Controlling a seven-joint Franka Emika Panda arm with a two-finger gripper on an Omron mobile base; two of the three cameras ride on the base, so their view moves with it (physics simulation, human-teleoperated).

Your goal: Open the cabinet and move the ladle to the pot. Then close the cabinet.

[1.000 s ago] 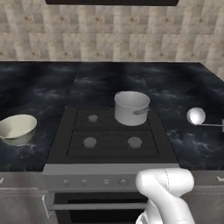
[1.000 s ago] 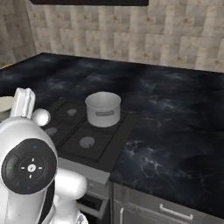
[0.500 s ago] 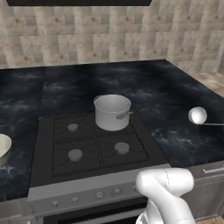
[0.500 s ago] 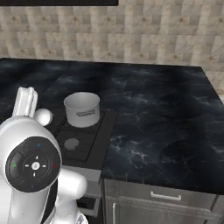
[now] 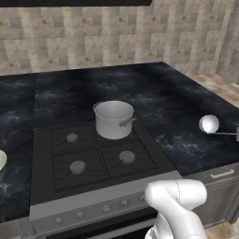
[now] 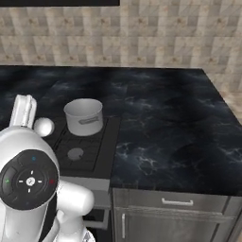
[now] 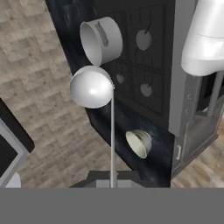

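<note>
Here, left base view:
pot: brushed-steel cylinder point(image 5: 114, 119), straight sides, short side handle at its 3 o'clock, standing on the back right burner of the stove point(image 5: 98, 158).
stove: flat black top, four round burners, grey front strip with small knobs.
ladle: shiny ball-shaped bowl point(image 5: 208, 123) in the air at 3 o'clock of the pot, well apart from it, thin straight handle running off the right edge.
counter: dark marbled stone point(image 5: 177, 116), glossy; beige tiled wall behind.
cream bowl: only a rim sliver point(image 5: 2, 161) at the left edge, 9 o'clock of the stove.

Right base view:
pot: point(image 6: 84, 116) same steel cylinder on the stove's back burner, handle facing the camera.
ladle: round bowl point(image 6: 43, 126) at 9 o'clock of the pot, close beside it in this picture, off the surface.
base cabinets: grey fronts with short bar handles point(image 6: 177, 202) under the counter.

Hand view:
gripper: fingers point(image 7: 112, 179) clenched on the ladle's thin handle at the bottom.
ladle: handle runs straight up to the glossy ball bowl point(image 7: 92, 87).
pot: point(image 7: 101, 39) at 12 o'clock of the ladle bowl, open mouth seen sideways.
cream bowl: point(image 7: 139, 143) wide, shallow, on the dark counter at 4 o'clock of the ladle bowl.
</note>
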